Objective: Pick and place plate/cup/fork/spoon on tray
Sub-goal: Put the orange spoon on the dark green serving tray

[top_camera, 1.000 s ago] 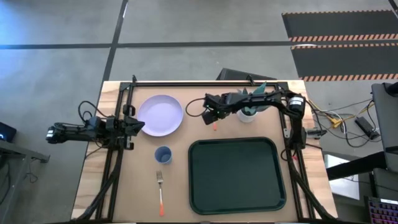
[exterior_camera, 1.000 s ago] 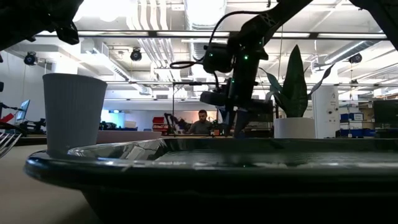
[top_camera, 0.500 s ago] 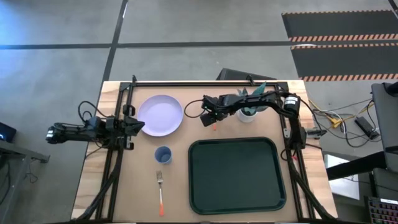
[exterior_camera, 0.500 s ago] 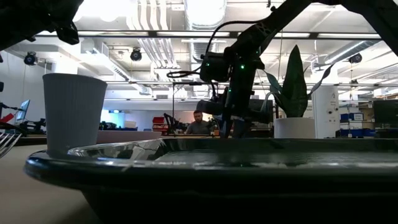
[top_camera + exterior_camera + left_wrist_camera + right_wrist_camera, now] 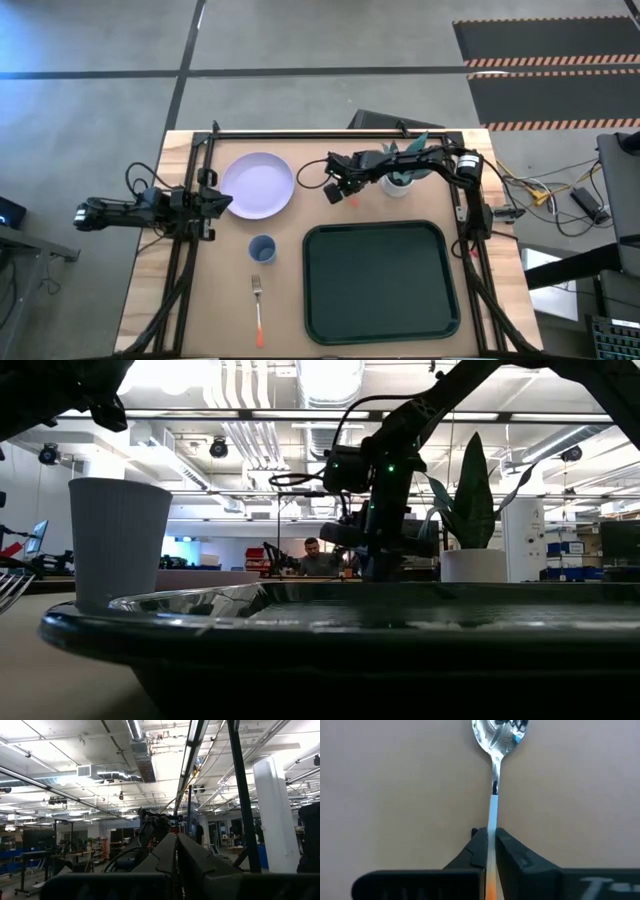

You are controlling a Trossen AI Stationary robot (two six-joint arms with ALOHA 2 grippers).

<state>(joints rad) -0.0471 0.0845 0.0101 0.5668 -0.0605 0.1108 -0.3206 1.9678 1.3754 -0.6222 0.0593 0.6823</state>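
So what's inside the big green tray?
Nothing shows inside the tray. The plate, cup and fork lie on the table, and the right hand grips the spoon.

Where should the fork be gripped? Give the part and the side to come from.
Grip the fork on its orange-red handle, near the middle, coming straight down from above. It lies flat on the table, tines toward the cup, so the fingers should close across the slim handle from its two long sides. The left gripper sits nearer; the right gripper holds the spoon.
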